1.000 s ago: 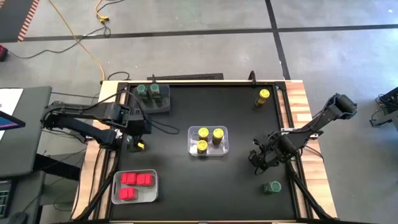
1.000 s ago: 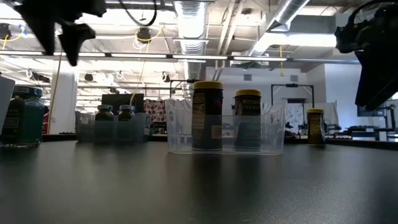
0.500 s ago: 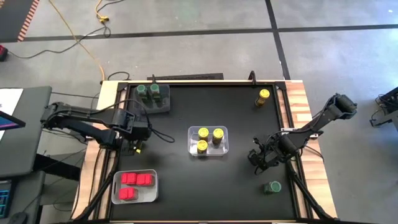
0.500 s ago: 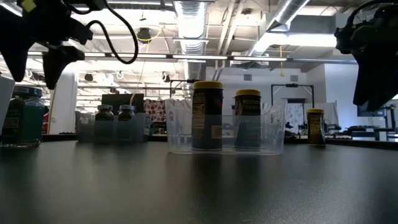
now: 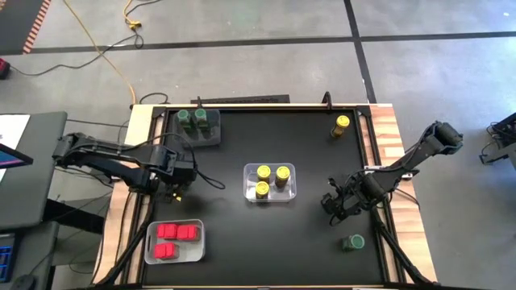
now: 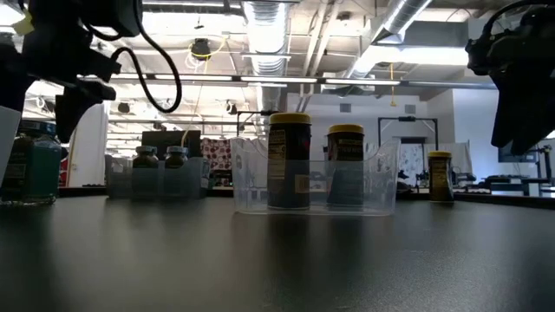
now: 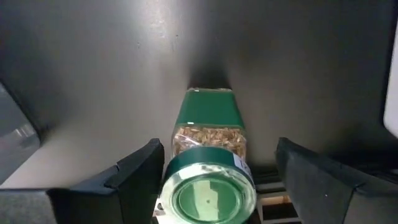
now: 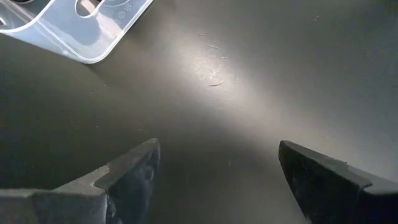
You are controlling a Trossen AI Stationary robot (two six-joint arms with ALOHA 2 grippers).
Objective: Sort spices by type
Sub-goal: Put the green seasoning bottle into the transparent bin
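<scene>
Between the left jaws point(image 7: 208, 186) sits a green-lidded jar point(image 7: 208, 190), fingers close on either side but with slight gaps showing, so not yet gripped. Step in hand looks like lowering onto this jar to grasp it; next move needs the jaws to close on it. Left arm reaches low over the worktop point(image 5: 242, 234) edge. Right jaws point(image 8: 214, 180) hang open, nothing between them, above bare worktop, another green jar point(image 5: 352, 242) nearby, yellow jar point(image 5: 342, 123) well apart.
</scene>
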